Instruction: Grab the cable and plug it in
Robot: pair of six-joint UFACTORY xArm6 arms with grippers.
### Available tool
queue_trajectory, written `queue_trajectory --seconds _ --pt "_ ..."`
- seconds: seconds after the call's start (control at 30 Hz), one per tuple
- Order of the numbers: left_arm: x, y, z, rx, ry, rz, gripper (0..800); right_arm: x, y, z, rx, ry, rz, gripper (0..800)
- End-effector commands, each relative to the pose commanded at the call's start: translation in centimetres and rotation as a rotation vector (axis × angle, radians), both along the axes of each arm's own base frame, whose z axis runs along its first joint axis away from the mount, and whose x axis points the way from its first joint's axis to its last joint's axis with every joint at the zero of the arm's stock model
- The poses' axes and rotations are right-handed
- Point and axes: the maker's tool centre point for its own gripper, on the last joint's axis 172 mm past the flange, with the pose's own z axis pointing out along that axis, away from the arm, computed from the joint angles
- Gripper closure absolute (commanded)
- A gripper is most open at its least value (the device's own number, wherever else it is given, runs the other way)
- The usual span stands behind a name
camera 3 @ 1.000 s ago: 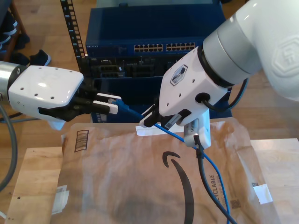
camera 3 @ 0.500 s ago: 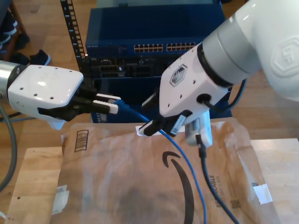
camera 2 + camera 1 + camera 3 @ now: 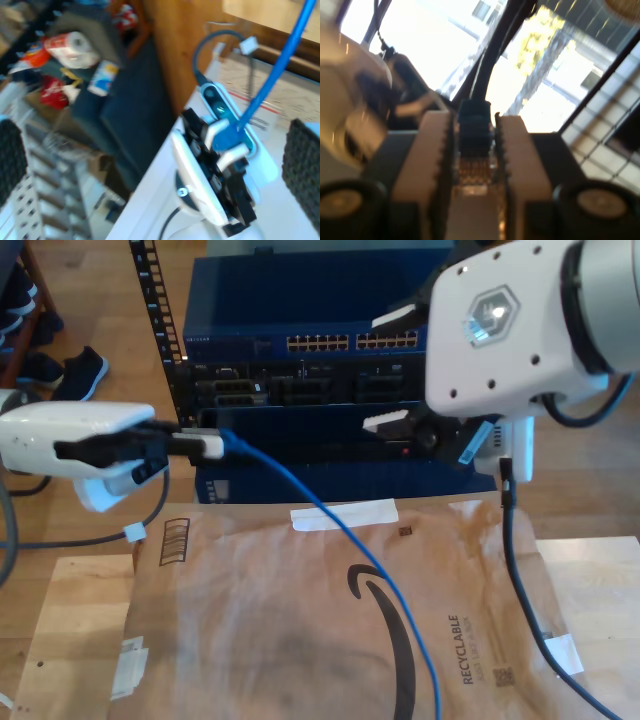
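Behind the brown paper-covered table (image 3: 300,640) stands a blue network rack (image 3: 320,350). My first gripper (image 3: 205,444) pinches the cable (image 3: 330,530) by its plug, aimed rackward for insertion; my second gripper (image 3: 400,368) hangs wide apart, empty.

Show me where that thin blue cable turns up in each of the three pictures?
First wrist view: the cable has its plug end pinched between the jaws of my first gripper.
Second wrist view: it slants down from the upper edge into those same jaws.
Exterior view: it leaves those jaws at the exterior view's left and crosses the brown paper.
Shared landmark: my first gripper.
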Motion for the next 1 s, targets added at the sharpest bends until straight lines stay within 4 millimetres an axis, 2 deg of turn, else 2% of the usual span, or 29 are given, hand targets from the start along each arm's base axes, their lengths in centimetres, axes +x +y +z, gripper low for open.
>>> queue_trajectory --seconds 0.13,0.3,0.37,0.47,0.6,0.87,1.0 --pt "-1.0 0.0 1.0 -0.032 0.096 -0.060 799 -0.6 2.4 -1.8 0.010 -0.038 0.028 93" --pt "-0.9 0.4 0.3 -0.065 0.184 -0.092 799 -2.2 7.9 -0.8 0.021 -0.164 0.136 111" --pt "-1.1 0.5 0.2 -0.078 0.195 -0.104 799 -2.8 9.4 -0.1 0.039 -0.194 0.155 114" --pt "-1.1 0.5 0.5 -0.091 0.193 -0.108 799 -3.0 9.6 -0.1 0.043 -0.200 0.158 118" --pt "-1.9 0.7 2.6 -0.159 0.166 -0.141 799 -2.9 9.6 -1.2 0.031 -0.184 0.158 119" --pt "-2.2 0.8 2.8 -0.170 0.164 -0.152 798 -4.2 10.9 -1.0 0.038 -0.185 0.194 145" --pt "-2.6 0.9 3.0 -0.179 0.164 -0.167 797 -4.4 11.3 -1.5 0.032 -0.179 0.206 227"
